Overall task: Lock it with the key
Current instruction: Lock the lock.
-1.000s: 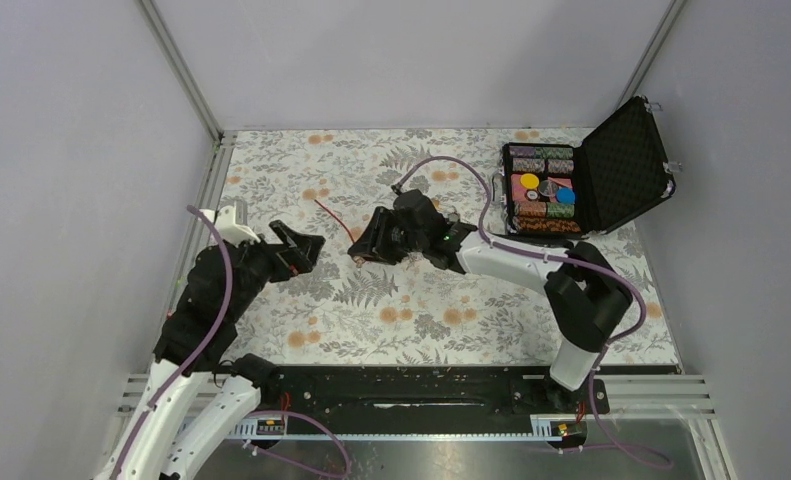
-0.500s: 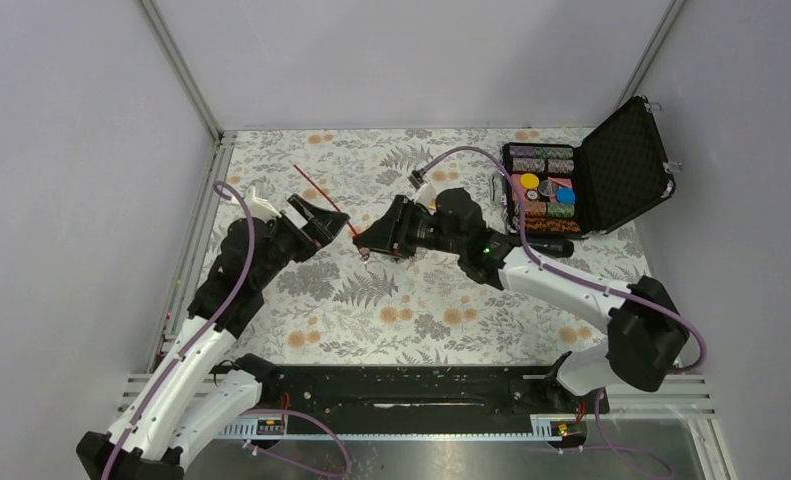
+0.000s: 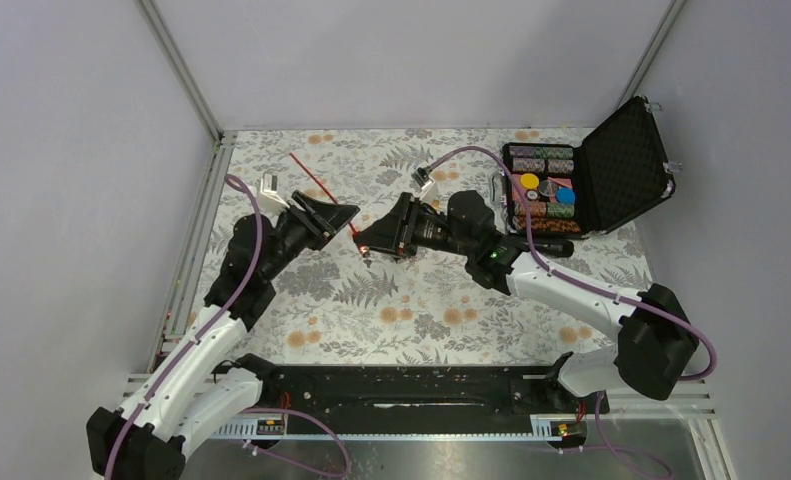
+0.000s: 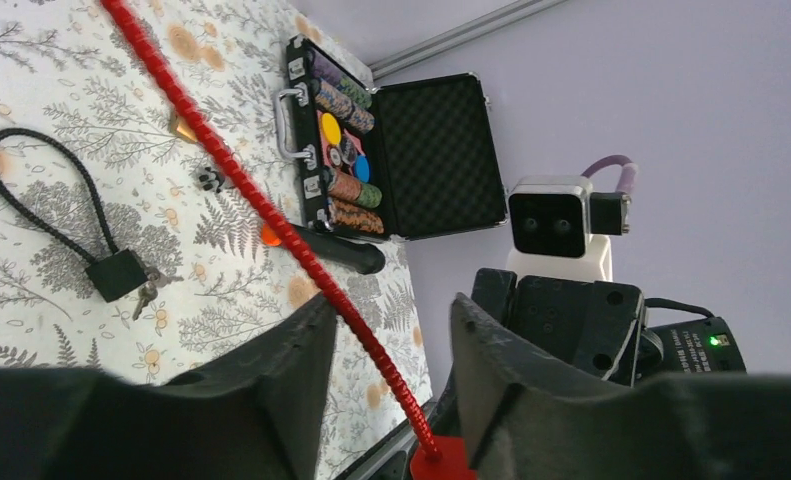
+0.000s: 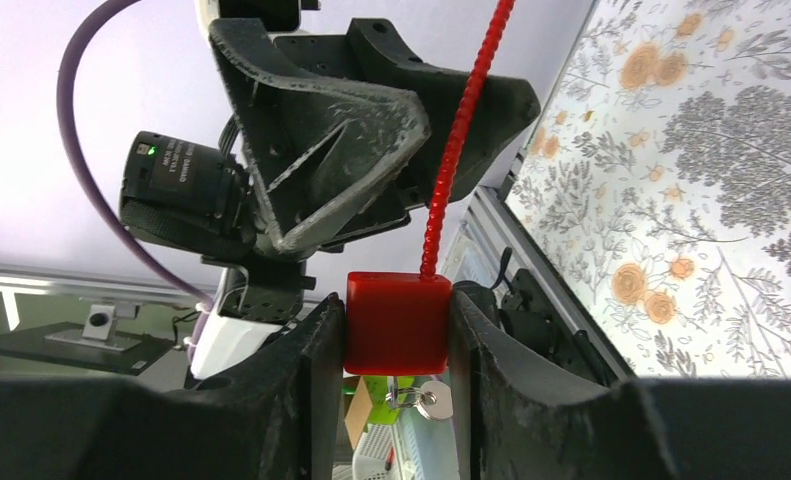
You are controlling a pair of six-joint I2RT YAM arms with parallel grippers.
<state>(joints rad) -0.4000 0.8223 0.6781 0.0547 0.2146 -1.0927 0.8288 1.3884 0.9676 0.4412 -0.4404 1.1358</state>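
Red lock block (image 5: 396, 322): smooth matt plastic. Cable (image 5: 461, 130): ribbed red coating. Key (image 5: 432, 400): shiny silver metal. Case lid (image 4: 441, 150): black foam.

L claw (image 3: 333, 214) & R claw (image 3: 373, 241) close together at red cable lock (image 3: 311, 177); open chip case (image 3: 626, 165) far R

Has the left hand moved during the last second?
Yes. In the top view the left hand went rightward and farther back on the table, closer to the open case.
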